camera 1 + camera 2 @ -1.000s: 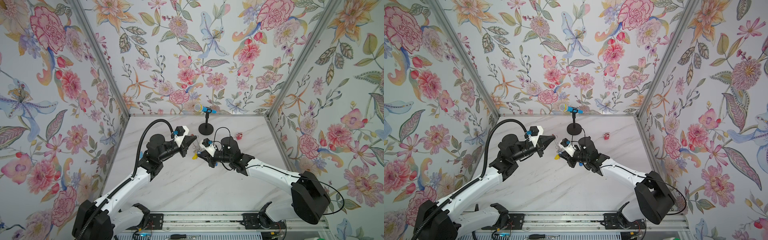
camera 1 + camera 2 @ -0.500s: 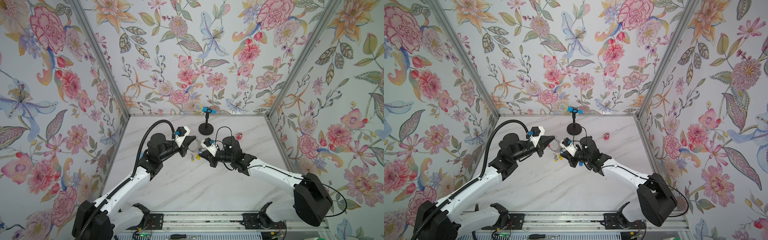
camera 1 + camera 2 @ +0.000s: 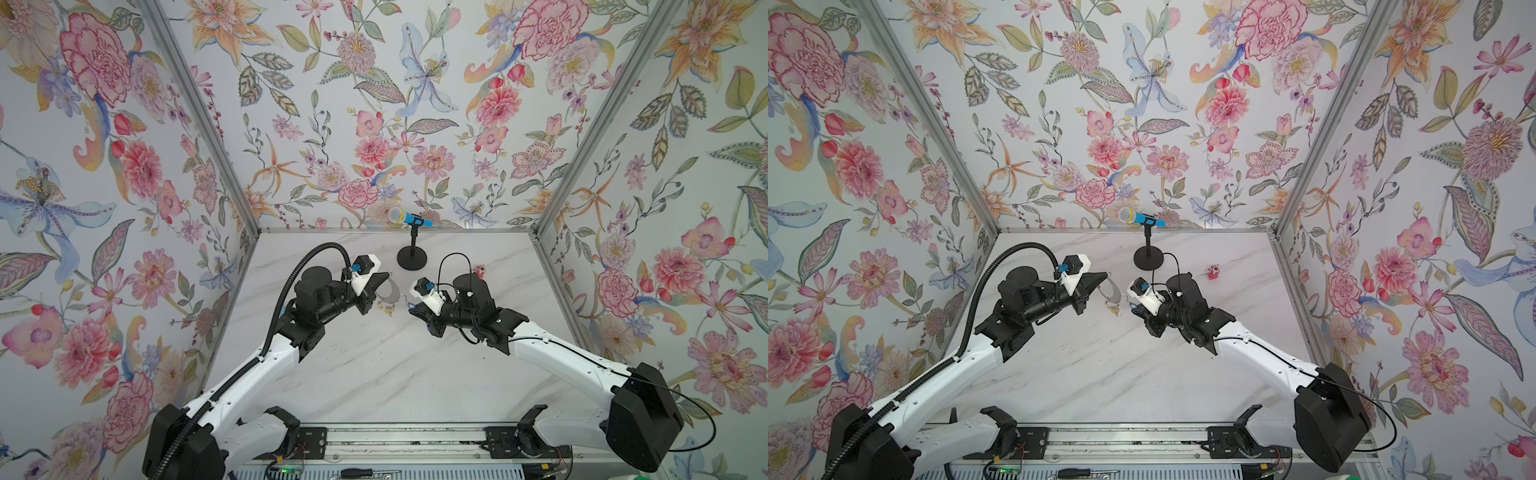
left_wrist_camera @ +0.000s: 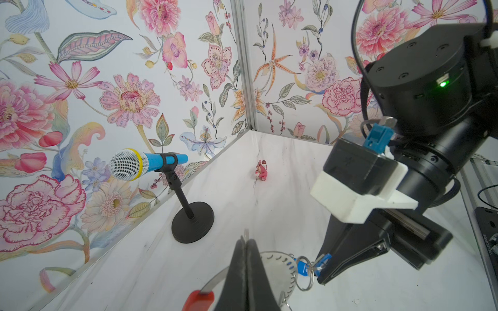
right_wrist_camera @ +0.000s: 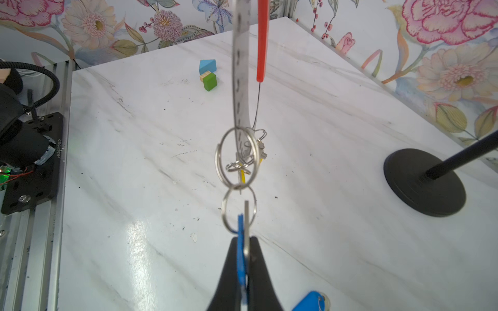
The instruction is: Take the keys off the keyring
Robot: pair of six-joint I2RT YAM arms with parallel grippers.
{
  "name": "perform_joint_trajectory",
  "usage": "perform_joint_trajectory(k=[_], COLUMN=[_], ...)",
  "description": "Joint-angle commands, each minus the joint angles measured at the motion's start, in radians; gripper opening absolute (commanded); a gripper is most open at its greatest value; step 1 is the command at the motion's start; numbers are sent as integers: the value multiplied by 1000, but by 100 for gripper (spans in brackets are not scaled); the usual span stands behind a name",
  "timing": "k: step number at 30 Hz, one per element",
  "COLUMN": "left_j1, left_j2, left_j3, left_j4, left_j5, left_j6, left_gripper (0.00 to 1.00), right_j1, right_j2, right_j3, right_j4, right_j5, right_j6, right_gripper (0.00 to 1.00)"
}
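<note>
Several keys point(image 5: 259, 152) bunched together on grey keyring point(image 5: 241, 67); count unclear.

My left arm point(image 3: 266, 365) and right arm point(image 3: 561, 357): white shells, black joints. Ribbed black hose point(image 3: 324, 245); left pincer point(image 4: 245, 241) matte black.

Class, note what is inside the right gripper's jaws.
The right gripper pinches a blue tag and a thin grey key on a small ring. Their gripped ends are hidden between the fingers.
</note>
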Motion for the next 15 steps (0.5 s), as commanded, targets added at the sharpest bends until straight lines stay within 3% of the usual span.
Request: perform_joint_trajectory(k=[1,11,15], left_j1=[5,5,4], left_j2=[-25,-16,-12], left_j3=[-15,-86,-89], left_j4=[1,67,70], left_j5=[-13,41,59], left_j6=[13,-63,-74], left_gripper=[0,0,9], right_j1=[-3,26,33], right_j2=[-29,-61,-64], right_j3=[47,116,138], right_j4=[-87,-154,-165], right_j5=[64,152,195], right_j6=[-51,-138,-182], right_gripper=[0,0,0])
